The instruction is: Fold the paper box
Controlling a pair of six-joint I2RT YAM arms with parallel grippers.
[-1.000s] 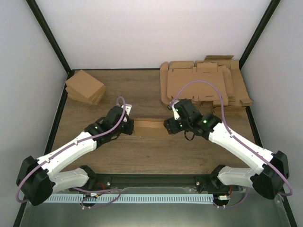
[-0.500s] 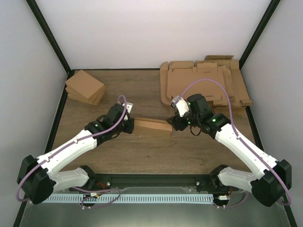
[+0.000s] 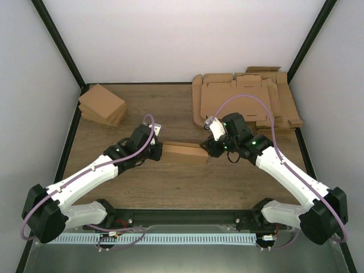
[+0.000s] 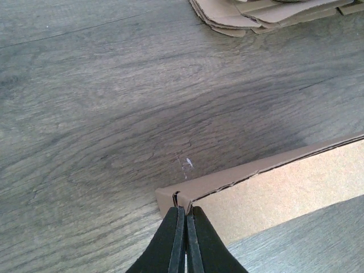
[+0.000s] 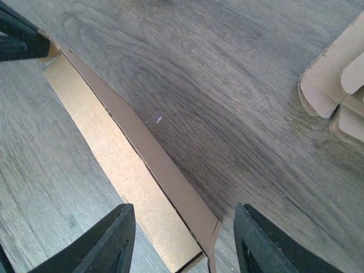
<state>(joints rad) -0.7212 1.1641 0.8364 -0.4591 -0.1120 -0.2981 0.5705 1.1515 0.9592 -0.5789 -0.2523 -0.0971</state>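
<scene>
Where the left hand [image 4: 186, 216] pinches, the paper box [image 4: 273, 187] is creased matte cardboard.

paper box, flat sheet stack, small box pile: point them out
paper box [image 3: 183, 153]: top external view, its middle
flat sheet stack [image 3: 250, 85]: top external view, top sheet
small box pile [image 3: 102, 104]: top external view, top face

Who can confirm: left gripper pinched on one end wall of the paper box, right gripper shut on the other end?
Not quite. The right gripper is not shut: the right wrist view shows its fingers spread apart, one on each side of the end of the paper box. The left gripper is indeed pinched on the wall at the opposite end.
</scene>
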